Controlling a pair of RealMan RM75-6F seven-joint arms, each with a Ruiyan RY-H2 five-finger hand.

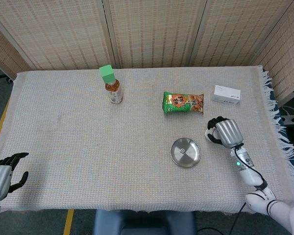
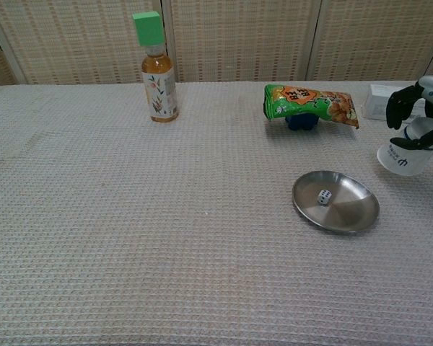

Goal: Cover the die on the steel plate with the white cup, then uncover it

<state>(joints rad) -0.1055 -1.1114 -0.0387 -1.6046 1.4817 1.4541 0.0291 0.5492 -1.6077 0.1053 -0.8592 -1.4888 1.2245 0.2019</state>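
A small white die [image 2: 324, 197] lies uncovered on the round steel plate [image 2: 353, 210], which also shows right of centre in the head view [image 1: 185, 152]. My right hand [image 2: 417, 108] grips the white cup [image 2: 406, 156] mouth down, slightly tilted, just right of the plate and apart from it. From the head view the right hand [image 1: 223, 132] hides most of the cup. My left hand [image 1: 2, 174] hangs at the table's near-left edge with its fingers apart, holding nothing.
A tea bottle with a green cube on top stands at the back left. A green snack bag [image 2: 310, 103] lies behind the plate, propped on something blue [image 2: 301, 121]. A white box [image 1: 226, 94] sits at the back right. The fringed cloth edge [image 1: 279, 137] runs along the right.
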